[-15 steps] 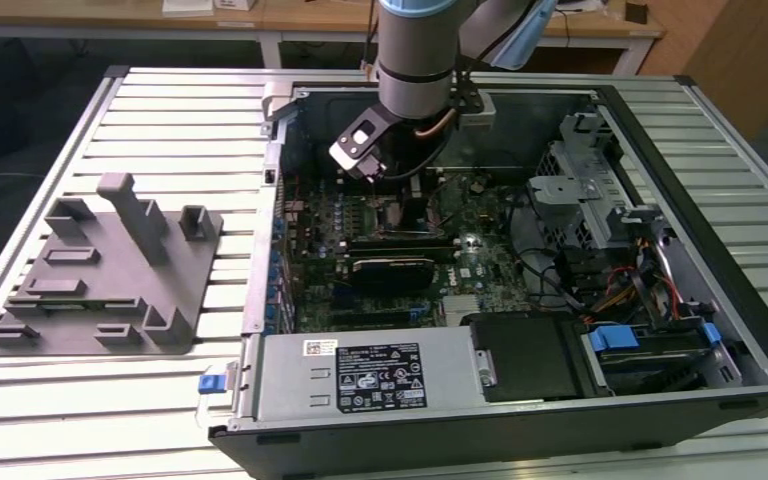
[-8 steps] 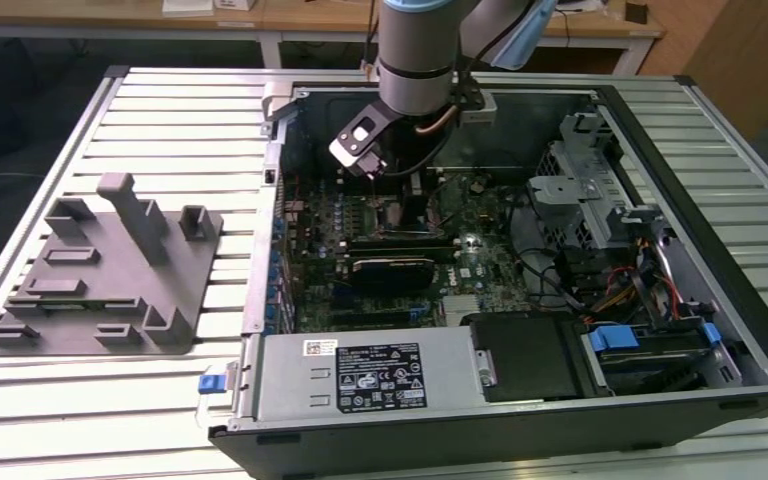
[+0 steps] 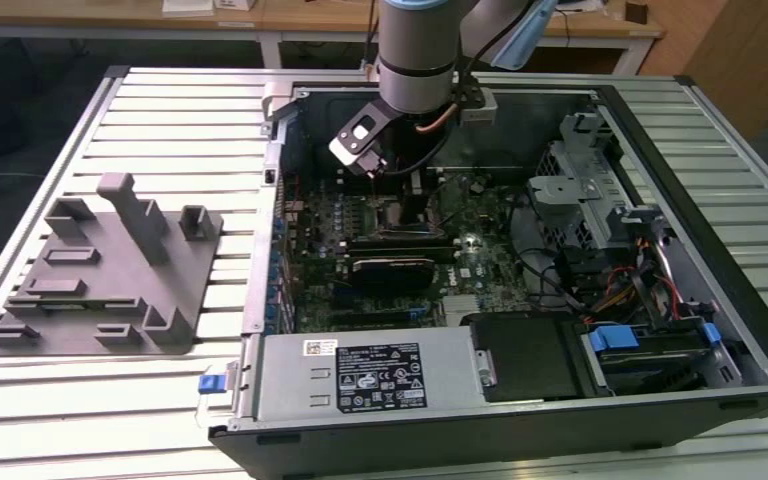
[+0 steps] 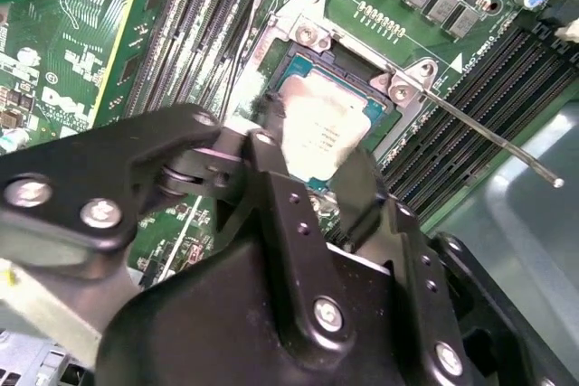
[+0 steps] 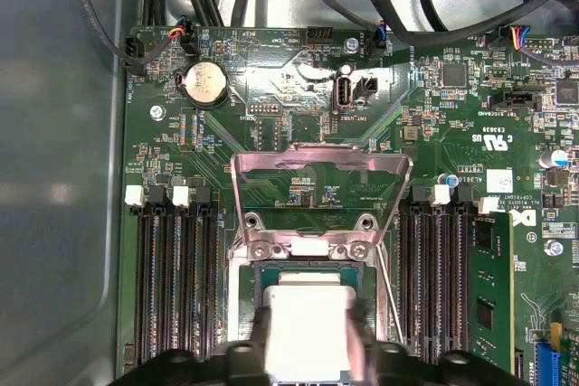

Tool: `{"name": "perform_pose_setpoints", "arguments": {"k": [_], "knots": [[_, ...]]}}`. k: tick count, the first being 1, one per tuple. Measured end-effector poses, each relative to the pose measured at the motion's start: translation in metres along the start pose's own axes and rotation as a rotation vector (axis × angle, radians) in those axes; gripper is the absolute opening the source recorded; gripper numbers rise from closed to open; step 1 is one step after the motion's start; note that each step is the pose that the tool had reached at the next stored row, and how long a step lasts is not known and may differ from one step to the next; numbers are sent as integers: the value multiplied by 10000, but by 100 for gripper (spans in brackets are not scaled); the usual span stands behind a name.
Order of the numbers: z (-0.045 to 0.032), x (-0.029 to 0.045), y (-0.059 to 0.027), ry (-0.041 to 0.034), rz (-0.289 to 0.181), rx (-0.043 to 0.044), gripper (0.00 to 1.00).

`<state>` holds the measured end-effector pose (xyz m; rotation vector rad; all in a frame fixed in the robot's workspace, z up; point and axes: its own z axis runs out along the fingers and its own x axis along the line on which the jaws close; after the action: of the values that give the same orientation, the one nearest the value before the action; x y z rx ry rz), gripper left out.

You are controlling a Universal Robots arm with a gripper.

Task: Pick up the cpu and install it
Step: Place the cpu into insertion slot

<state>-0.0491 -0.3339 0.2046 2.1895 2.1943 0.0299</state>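
Currently the end effector (image 4: 315, 160) grips the cpu (image 4: 326, 119) above the socket (image 4: 306, 38); tilted seating could damage its contacts.

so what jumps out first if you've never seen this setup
The robot arm reaching into an open computer case, middle of the exterior view. In the second wrist view its gripper clasps the silvery cpu over the socket; the first wrist view shows the metal load plate flipped open.

- Black label (image 3: 381, 378) on the power supply (image 3: 291, 390), low in the exterior view: white print and marks, too small to read.
- Motherboard (image 5: 298, 146): white silkscreen lettering in both wrist views.
- cpu (image 4: 326, 128) lid: faint grey print, illegible.
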Motion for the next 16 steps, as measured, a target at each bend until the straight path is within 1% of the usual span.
{"name": "perform_pose_setpoints", "arguments": {"k": [2,3,4,5,8,9,10,16], "knots": [[0,0,0,0,0,0,38],[0,0,0,0,0,0,38],[0,0,0,0,0,0,33],[-1,0,0,0,0,0,33],[-1,0,0,0,0,0,15],[-1,0,0,-1,0,0,15],[-1,0,0,0,0,0,11],[0,0,0,-1,0,0,11]]}}
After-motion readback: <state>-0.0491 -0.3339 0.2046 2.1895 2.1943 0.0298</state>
